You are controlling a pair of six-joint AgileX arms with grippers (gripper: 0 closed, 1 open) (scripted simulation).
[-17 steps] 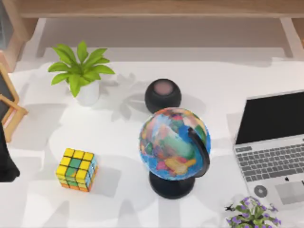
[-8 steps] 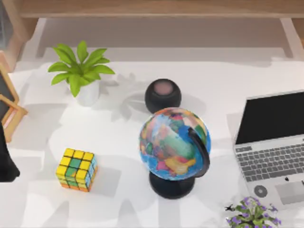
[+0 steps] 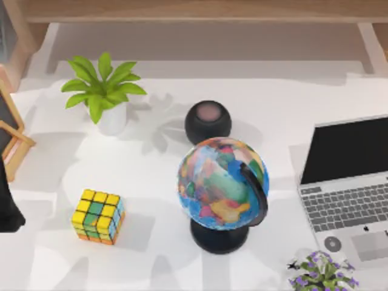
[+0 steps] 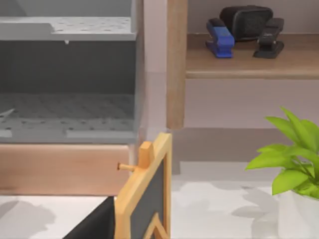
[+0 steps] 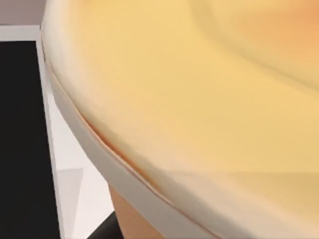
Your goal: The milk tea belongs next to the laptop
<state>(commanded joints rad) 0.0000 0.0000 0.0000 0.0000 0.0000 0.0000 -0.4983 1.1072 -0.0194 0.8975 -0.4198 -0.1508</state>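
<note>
One milk tea [image 5: 199,99] looms beside the laptop [image 3: 351,182] screen.

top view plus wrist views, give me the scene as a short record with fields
laptop: silver-grey laptop, open, at the table's right edge
milk tea: yellow-orange cup with a pale rim, very close to the right wrist camera, beside the laptop's black screen
centre: globe on a dark stand, dark round speaker behind it
left side: colour cube, green potted plant, framed chalkboard
front right: purple flowers
shelf: blue stapler
</note>
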